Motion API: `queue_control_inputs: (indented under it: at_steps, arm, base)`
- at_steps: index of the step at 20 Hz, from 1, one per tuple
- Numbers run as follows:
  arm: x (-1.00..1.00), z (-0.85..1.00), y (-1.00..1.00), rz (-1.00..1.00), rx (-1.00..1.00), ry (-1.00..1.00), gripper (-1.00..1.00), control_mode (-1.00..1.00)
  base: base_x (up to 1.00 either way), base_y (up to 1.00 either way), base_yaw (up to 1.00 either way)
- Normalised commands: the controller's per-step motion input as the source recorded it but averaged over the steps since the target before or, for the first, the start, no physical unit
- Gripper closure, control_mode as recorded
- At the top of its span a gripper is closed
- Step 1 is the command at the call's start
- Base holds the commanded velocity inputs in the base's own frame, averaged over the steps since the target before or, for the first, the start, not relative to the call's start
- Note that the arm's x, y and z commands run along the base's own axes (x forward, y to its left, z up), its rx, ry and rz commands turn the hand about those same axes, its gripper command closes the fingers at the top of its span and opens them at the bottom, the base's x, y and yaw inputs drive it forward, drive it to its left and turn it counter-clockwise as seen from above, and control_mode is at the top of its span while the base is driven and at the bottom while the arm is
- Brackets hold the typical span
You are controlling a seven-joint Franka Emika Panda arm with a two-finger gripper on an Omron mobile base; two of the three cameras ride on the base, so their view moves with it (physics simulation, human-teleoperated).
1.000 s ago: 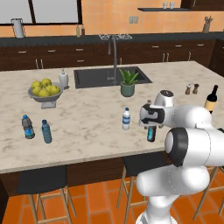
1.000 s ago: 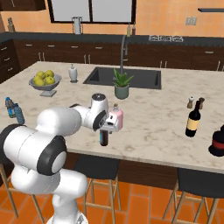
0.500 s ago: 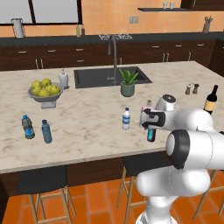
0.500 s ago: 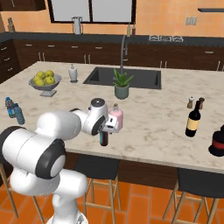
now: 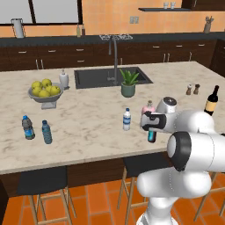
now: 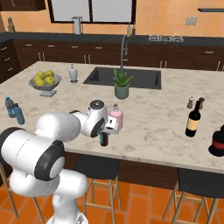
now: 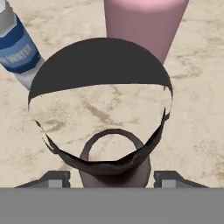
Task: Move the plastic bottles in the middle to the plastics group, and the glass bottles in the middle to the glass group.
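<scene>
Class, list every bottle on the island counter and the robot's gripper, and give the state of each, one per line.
slim dark bottle: upright, gripper over its top
gripper: over the slim dark bottle, fingers hidden
pink bottle: upright, stoppered
blue-and-white water bottle: upright, capped
two blue-capped water bottles: upright, capped
wine bottle: upright

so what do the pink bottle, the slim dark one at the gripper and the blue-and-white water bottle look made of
Pink bottle: looks like opaque, smooth pink glass with a grey stopper, though glazed ceramic is possible. Slim dark bottle: dark, likely glass, with a teal label. Water bottle: clear-whitish, thin-looking plastic with a blue label band and blue cap.
</scene>
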Motion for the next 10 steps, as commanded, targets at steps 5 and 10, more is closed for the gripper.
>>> queue_control_inputs:
  at_steps: [5, 10]
  arm:
    - [0.0, 0.0, 0.0, 0.0, 0.0, 0.0, 1.0, -1.0]
    - [-0.31, 0.31, -0.21, -0.02, 0.0, -0.02, 1.0, -1.0]
  base:
    - [0.0, 0.0, 0.0]
    - [0.0, 0.0, 0.0]
